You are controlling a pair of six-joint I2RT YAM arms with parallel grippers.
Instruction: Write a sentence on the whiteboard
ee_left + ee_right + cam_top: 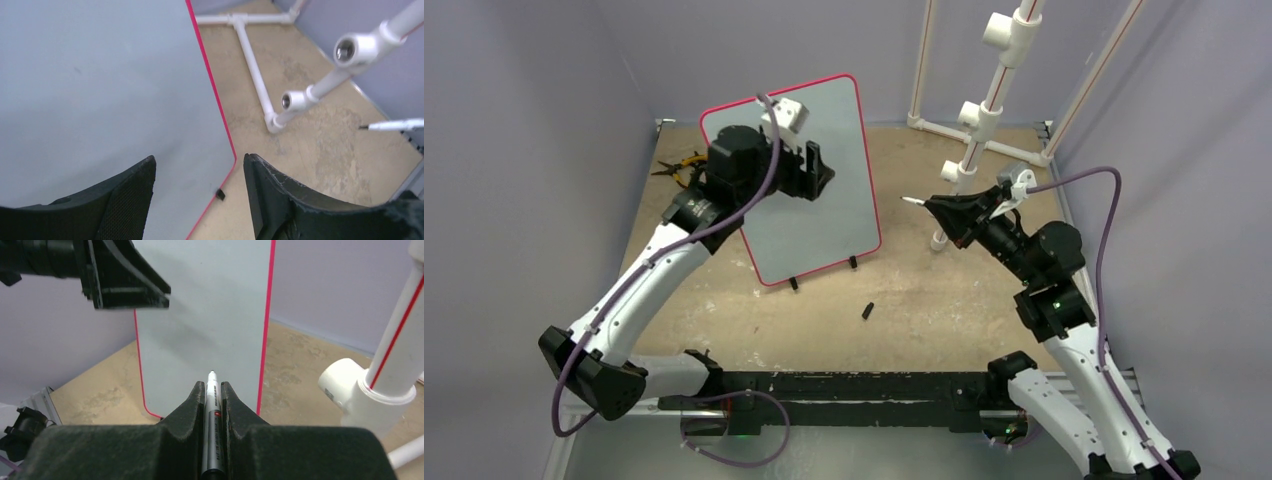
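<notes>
Two pincers above the table. Wide apart and empty: left pincer, close in front of the whiteboard, itself standing on the table left of centre. Clamped on a marker: right pincer, tip aimed at the board, well apart.

The top view looks down from above and behind the arm bases, far enough back to take in the whole table, the standing whiteboard and the white pipe frame. The left wrist view sits close behind the left gripper, skimming the board's face toward the pipe frame; the right wrist view looks along the marker in the right gripper, squarely at the board; all three share the board and pipes.
</notes>
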